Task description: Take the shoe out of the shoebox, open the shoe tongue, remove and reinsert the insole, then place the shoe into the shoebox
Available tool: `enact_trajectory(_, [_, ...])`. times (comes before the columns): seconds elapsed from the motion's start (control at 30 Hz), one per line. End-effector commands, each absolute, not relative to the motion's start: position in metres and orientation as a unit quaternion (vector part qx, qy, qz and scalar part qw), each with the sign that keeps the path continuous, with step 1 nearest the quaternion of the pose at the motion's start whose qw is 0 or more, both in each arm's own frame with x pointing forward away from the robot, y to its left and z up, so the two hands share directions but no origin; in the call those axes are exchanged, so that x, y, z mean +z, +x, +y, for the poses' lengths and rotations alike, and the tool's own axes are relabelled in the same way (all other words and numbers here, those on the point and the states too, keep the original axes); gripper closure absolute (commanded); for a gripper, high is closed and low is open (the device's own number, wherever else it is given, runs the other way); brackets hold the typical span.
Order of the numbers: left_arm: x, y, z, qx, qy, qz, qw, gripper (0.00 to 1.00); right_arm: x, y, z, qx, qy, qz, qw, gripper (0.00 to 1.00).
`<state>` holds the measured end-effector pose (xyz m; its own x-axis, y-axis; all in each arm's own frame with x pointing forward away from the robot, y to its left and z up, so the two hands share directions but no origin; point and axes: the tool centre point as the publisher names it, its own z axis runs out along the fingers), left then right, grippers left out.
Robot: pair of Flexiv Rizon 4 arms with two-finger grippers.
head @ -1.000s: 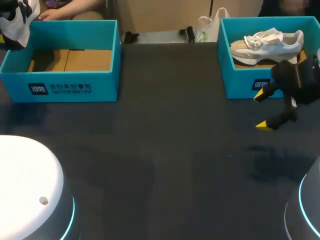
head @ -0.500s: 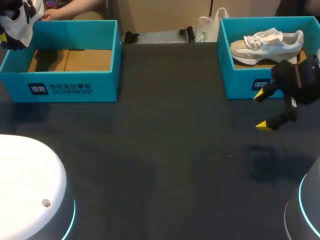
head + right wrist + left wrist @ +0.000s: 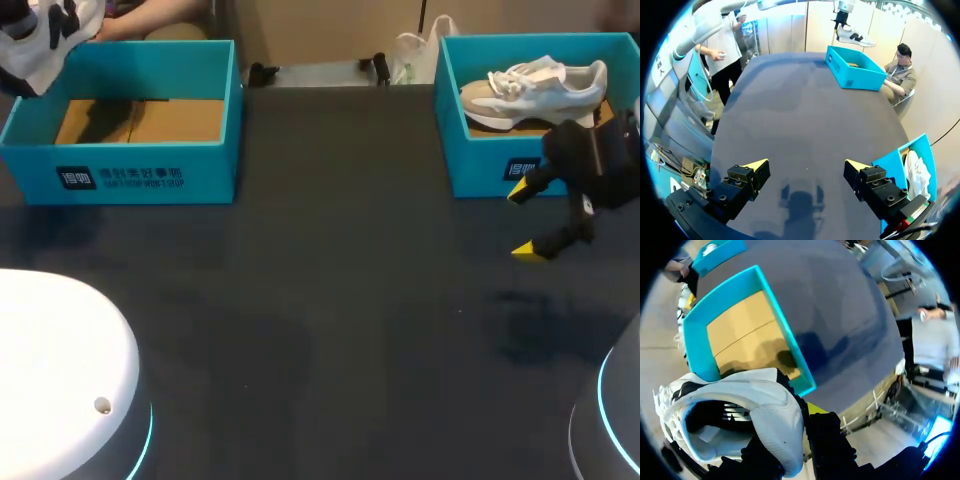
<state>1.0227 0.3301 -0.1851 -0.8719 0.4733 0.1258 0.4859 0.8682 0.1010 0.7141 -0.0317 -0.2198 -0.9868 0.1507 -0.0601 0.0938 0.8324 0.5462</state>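
The right arm enters at the head view's right edge, its black wrist held level above the tabletop. The right gripper points toward the frame's left, its yellow-tipped fingers spread wide with nothing between them. The left gripper sits in the head view's upper left corner, raised off the table and clamped on the heel of a white shoe. A white rounded part of the left arm fills the lower left.
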Motion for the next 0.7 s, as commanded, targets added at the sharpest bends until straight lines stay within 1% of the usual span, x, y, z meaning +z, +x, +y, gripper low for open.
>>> enact_trajectory(0.03, [-0.187, 1.021, 0.330, -0.126, -0.416, -0.899, 0.050, 1.00, -0.220, 0.714, -0.031, 0.281, 0.065, 0.956, 0.051, 0.00])
enact_trajectory(0.07, [-0.188, 1.023, 0.331, -0.140, -0.439, -0.885, 0.065, 1.00, -0.220, 0.714, -0.031, 0.281, 0.065, 0.956, 0.051, 0.00])
enact_trajectory(0.1, [-0.189, 1.025, 0.330, -0.148, -0.445, -0.881, 0.054, 1.00, -0.220, 0.714, -0.031, 0.281, 0.065, 0.956, 0.051, 0.00])
enact_trajectory(0.17, [-0.186, 1.030, 0.332, -0.120, -0.485, -0.864, 0.068, 1.00, -0.220, 0.714, -0.031, 0.281, 0.065, 0.956, 0.051, 0.00])
enact_trajectory(0.33, [-0.176, 1.033, 0.338, -0.086, -0.562, -0.820, 0.062, 1.00, -0.220, 0.714, -0.031, 0.281, 0.065, 0.956, 0.051, 0.00])
enact_trajectory(0.5, [-0.172, 1.040, 0.340, -0.087, -0.596, -0.795, 0.076, 1.00, -0.220, 0.714, -0.031, 0.281, 0.065, 0.956, 0.051, 0.00])
enact_trajectory(0.7, [-0.170, 1.051, 0.341, -0.083, -0.635, -0.765, 0.074, 1.00, -0.220, 0.714, -0.031, 0.281, 0.065, 0.956, 0.051, 0.00])
